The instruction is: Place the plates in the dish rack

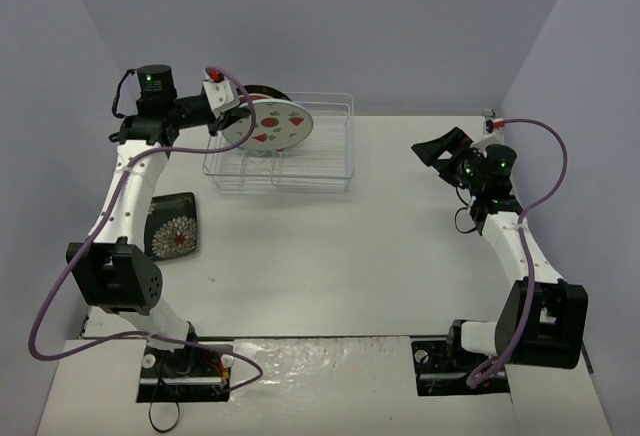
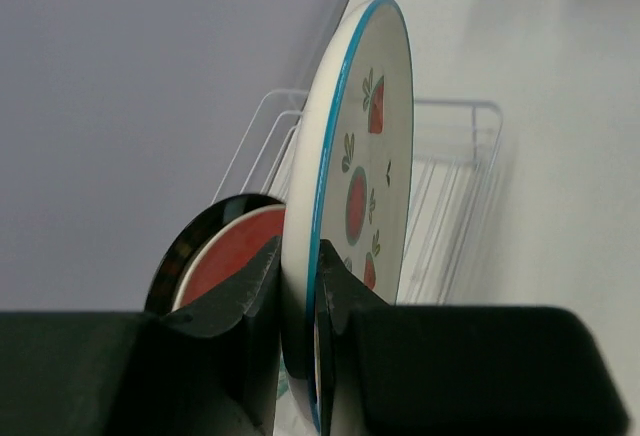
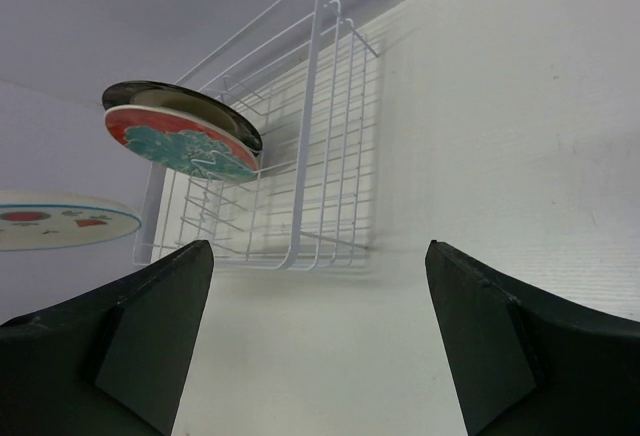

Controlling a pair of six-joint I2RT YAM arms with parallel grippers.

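Note:
My left gripper point(image 1: 242, 109) is shut on the rim of the white plate with red spots point(image 1: 272, 126) and holds it on edge above the left part of the dish rack point(image 1: 315, 171). In the left wrist view both fingers point(image 2: 245, 301) clamp the plate point(image 2: 365, 176). The red-and-teal plate point(image 3: 180, 146) and the black-rimmed plate point(image 3: 165, 94) stand upright in the rack's far left slots, just behind the held plate. The black floral plate point(image 1: 172, 224) lies flat on the table at the left. My right gripper point(image 1: 441, 146) is open and empty, right of the rack point(image 3: 310, 156).
The white table point(image 1: 360, 246) is enclosed by grey walls at the back and sides. The rack sits at the back centre, near the rear wall. The right part of the rack holds no plates.

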